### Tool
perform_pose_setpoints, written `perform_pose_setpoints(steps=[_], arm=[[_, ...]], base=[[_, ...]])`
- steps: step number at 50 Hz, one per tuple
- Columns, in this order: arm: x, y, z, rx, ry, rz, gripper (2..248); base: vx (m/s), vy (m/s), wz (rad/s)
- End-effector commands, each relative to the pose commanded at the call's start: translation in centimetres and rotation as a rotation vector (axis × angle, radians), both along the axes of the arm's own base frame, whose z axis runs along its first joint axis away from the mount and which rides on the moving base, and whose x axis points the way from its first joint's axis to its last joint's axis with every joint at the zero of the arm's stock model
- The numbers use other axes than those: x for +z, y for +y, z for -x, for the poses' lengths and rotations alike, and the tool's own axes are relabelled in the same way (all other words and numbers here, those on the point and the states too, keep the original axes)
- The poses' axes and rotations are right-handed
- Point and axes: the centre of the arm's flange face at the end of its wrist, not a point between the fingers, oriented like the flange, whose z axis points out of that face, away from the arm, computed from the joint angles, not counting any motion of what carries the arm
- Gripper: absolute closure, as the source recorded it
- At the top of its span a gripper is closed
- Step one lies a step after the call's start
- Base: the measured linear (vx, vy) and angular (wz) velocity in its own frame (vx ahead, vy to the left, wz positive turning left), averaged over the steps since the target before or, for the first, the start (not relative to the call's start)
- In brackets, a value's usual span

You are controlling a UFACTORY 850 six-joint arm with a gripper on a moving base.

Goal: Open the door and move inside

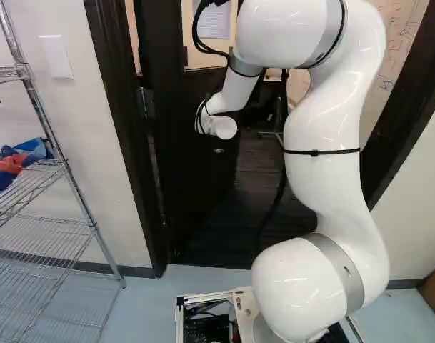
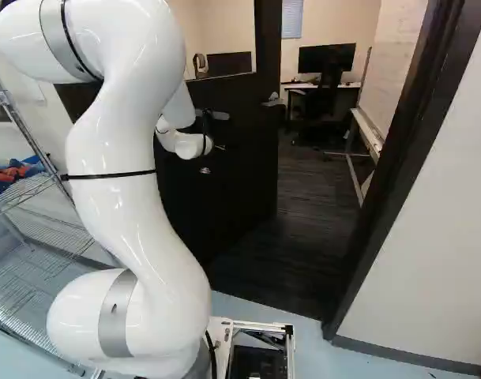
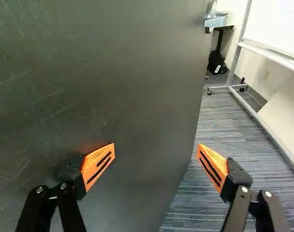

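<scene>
- Wrist view: fingers spread wide, gap between tips, nothing gripped.
- Door: dark, flat face fills the space ahead of one finger. Its free edge runs through the gap between the two fingers; the other finger stands out past that edge. Contact between fingers and door: cannot tell.
- Door position: standing ajar, swung into the room; the doorway is partly open on the free-edge side of the fingers.
- Door handle: ahead of the fingers, at the door's free edge, well apart from both.
- Striped carpet: seen past the free edge, ahead of and below the outer finger.
- Whiteboard stand: farther ahead, on the outer finger's side.
- Right base view: beyond the fingers, deeper in the room, a monitor on a tabletop.
- Door frame: on the outer finger's side, across the opening from the door.
- Left base view: wire rack well behind the fingers, on the hinge side; blue and orange items on its shelf.
</scene>
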Motion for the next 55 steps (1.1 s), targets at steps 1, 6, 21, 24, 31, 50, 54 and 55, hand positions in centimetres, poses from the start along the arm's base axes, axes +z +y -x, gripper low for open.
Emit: perform_pose_setpoints(steps=[1, 6, 21, 24, 31, 50, 54, 55], arm=[[0.0, 0.1, -0.1, 0.002, -0.001, 0.001, 3], [-0.1, 0.6, -0.6, 0.015, -0.005, 0.004, 3], [-0.2, 1.9, -1.7, 0.051, -0.015, 0.014, 3], [-0.2, 2.2, -1.9, 0.058, -0.017, 0.016, 3], [-0.3, 2.7, -2.1, 0.074, -0.02, 0.02, 3], [-0.4, 4.1, -2.6, 0.116, -0.028, 0.034, 3], [-0.4, 4.4, -2.7, 0.124, -0.03, 0.037, 3], [-0.4, 4.4, -2.8, 0.126, -0.031, 0.037, 3]], base=[[0.0, 0.0, 0.0], [0.0, 0.0, 0.0], [0.0, 0.0, 0.0], [0.0, 0.0, 0.0], [0.0, 0.0, 0.0], [0.0, 0.0, 0.0], [0.0, 0.0, 0.0], [0.0, 0.0, 0.0]])
